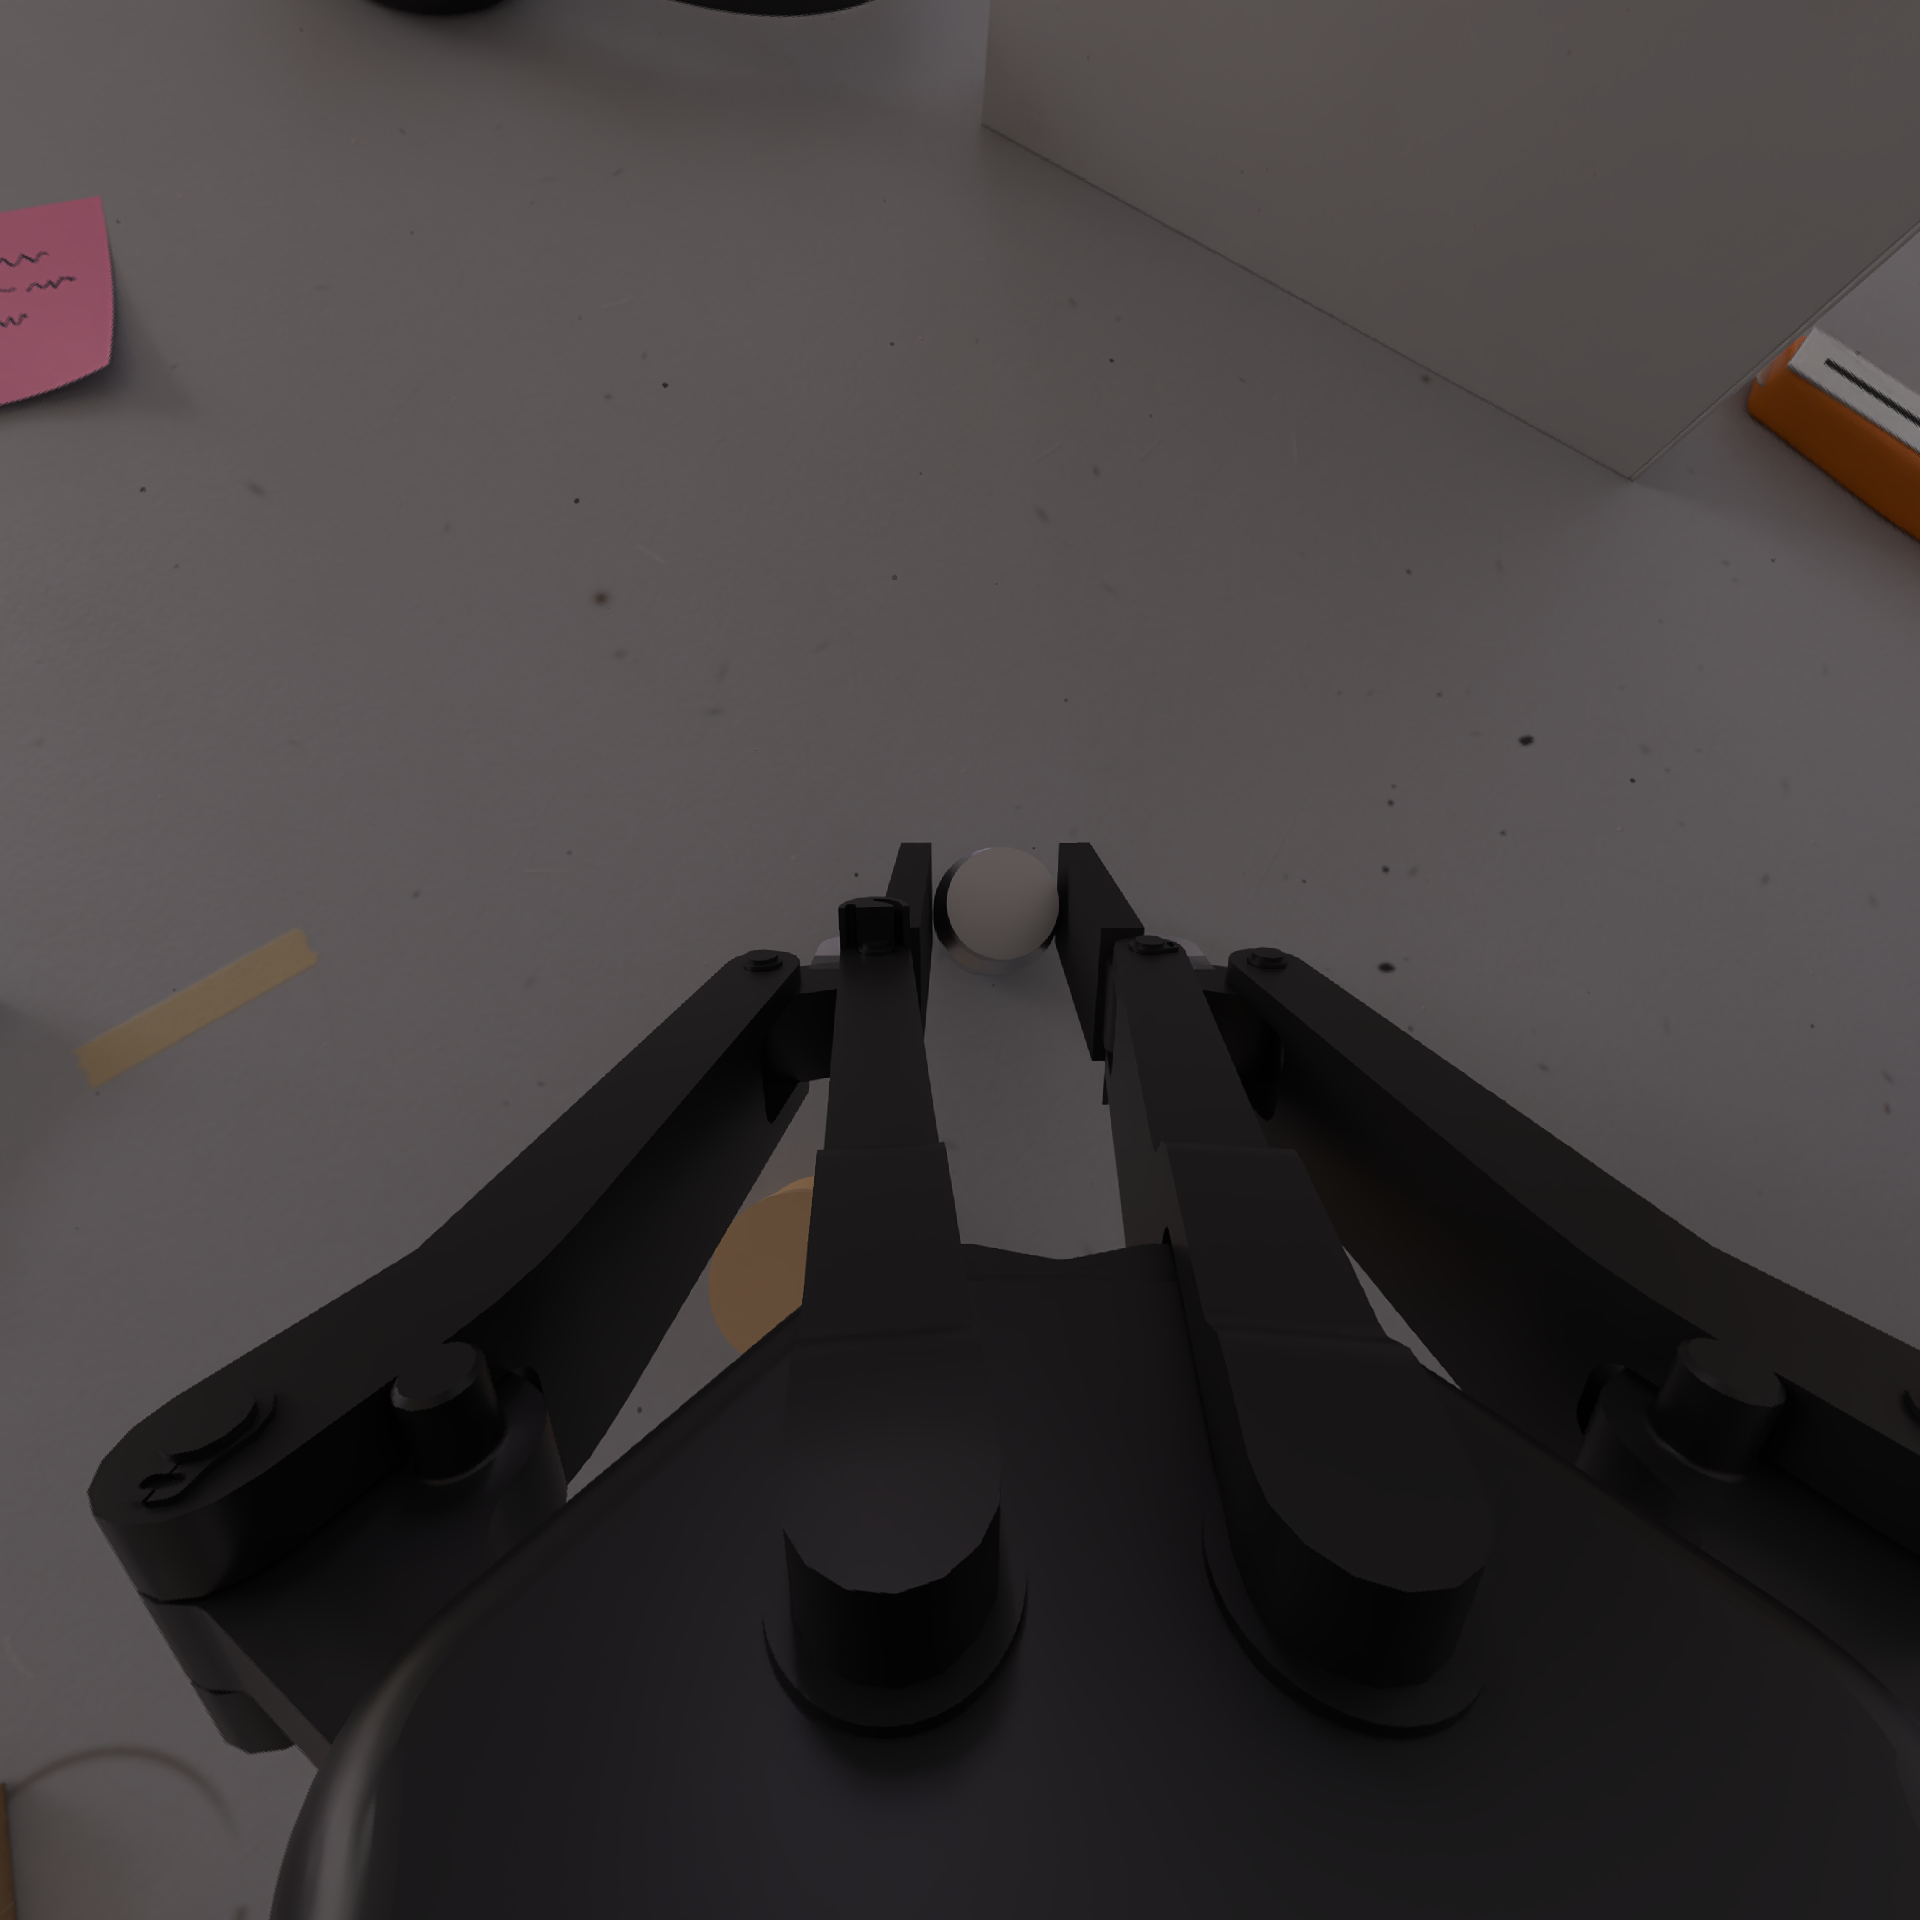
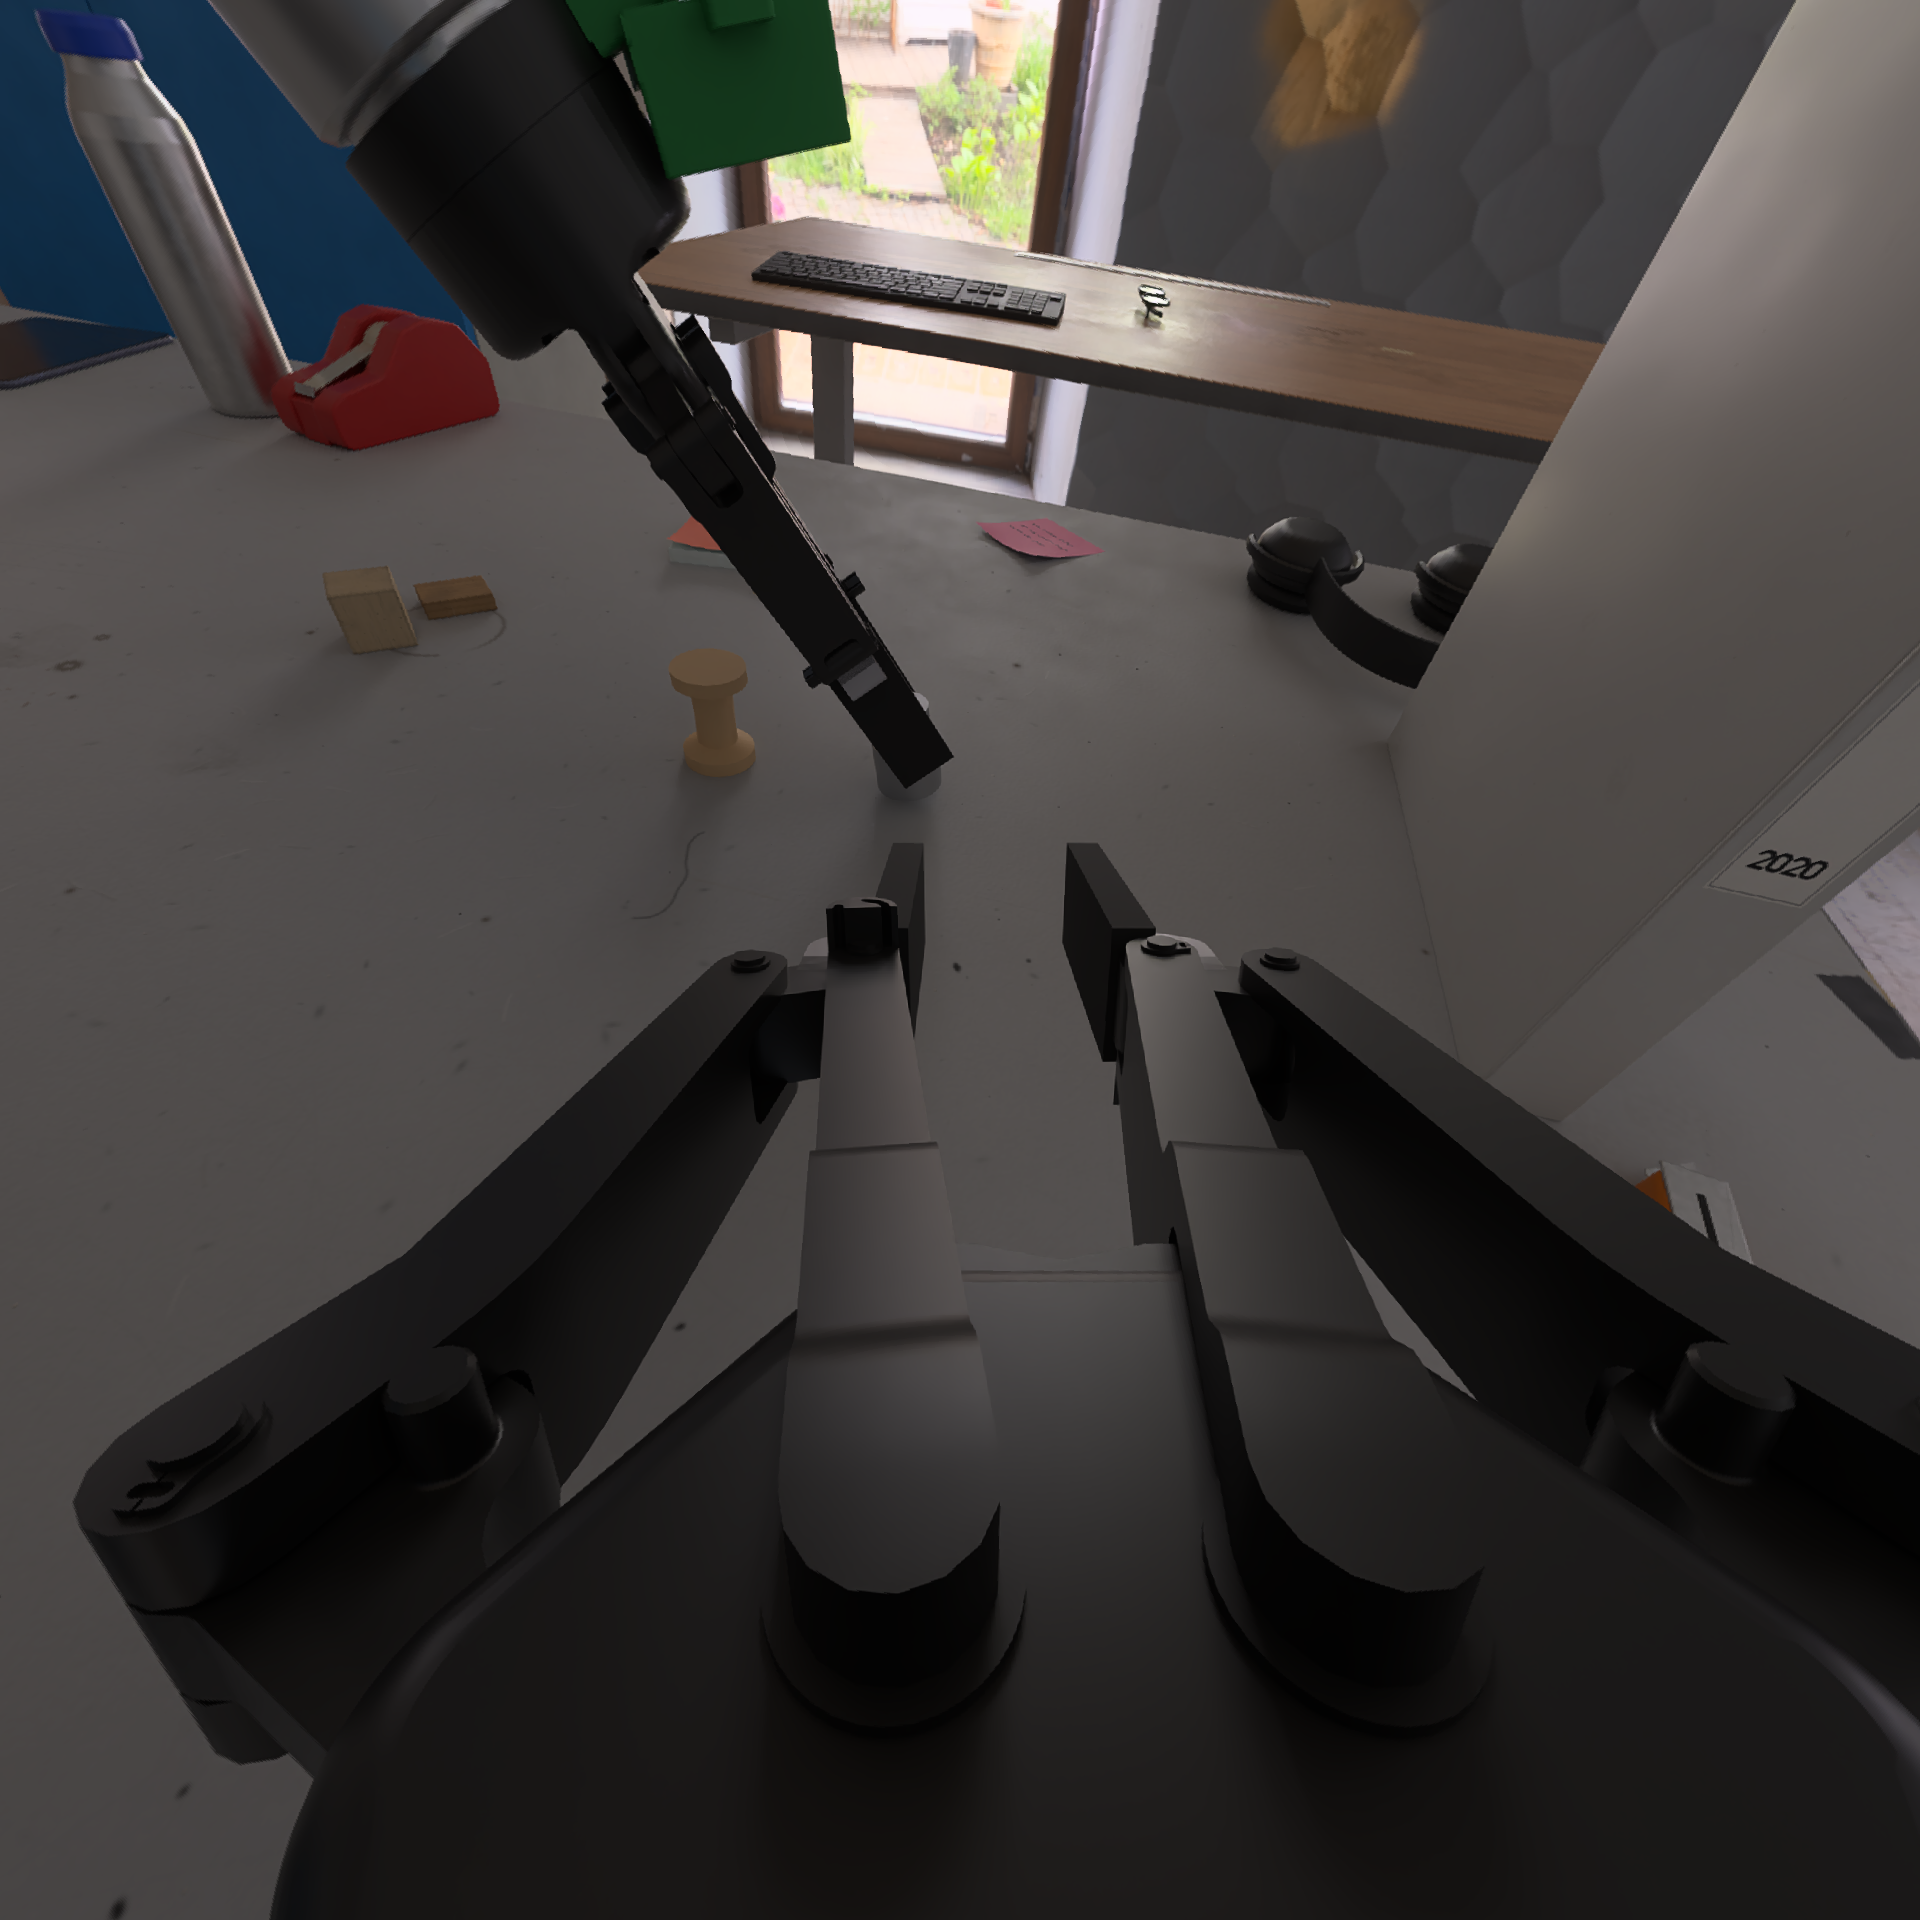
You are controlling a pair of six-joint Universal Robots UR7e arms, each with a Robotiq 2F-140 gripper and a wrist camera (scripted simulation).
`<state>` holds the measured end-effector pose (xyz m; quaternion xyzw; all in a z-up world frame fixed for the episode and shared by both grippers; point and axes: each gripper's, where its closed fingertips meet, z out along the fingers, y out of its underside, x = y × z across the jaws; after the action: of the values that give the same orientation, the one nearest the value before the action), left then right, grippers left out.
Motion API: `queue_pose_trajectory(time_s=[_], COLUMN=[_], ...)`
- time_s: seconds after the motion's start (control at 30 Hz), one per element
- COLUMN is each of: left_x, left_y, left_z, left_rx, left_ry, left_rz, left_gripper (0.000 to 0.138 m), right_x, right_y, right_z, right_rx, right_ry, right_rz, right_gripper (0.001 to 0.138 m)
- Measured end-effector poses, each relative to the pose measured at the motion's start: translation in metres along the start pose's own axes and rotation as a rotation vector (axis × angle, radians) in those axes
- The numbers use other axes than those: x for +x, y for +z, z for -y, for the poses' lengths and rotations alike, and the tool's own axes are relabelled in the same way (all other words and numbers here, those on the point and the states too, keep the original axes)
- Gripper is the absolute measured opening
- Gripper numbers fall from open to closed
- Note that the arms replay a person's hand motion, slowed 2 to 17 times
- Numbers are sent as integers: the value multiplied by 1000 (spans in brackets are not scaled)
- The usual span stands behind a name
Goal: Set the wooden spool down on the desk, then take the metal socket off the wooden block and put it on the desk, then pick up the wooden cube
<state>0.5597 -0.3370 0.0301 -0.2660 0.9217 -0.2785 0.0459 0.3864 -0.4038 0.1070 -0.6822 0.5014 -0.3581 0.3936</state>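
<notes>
On desk (image 2: 312,883): left gripper (image 1: 992,883) pinches metal socket (image 1: 1000,909), which stands on desktop near upright spool (image 2: 713,712). Right gripper (image 2: 992,883) hovers w/ fingers spread, empty. Cube (image 2: 366,609) beside block (image 2: 454,596), far left.

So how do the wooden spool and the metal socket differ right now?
The wooden spool stands free on the desk, untouched; the metal socket sits between the left gripper's fingers. The spool is tan and waisted, the socket pale grey and plain. Both stand upright at the desk surface.
</notes>
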Motion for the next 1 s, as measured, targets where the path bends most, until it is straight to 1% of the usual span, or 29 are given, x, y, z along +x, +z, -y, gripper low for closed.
queue_pose_trajectory(time_s=[0.17,0.5,0.77,1.0], left_x=[-1,-9,-7,-10], left_y=[1,2,3,5], left_z=[0,1,0,0], left_rx=[-2,-4,-16,-16], left_ry=[-7,-21,-34,-31], left_rz=[-1,33,2,19], left_gripper=[32,32,32,32], right_x=[0,1,1,1], right_y=[0,0,1,1], right_z=[2,3,2,1], right_rx=[2,3,0,-5], right_ry=[-3,-6,-5,-4], right_rz=[0,0,0,1], right_gripper=[36,36,36,36])
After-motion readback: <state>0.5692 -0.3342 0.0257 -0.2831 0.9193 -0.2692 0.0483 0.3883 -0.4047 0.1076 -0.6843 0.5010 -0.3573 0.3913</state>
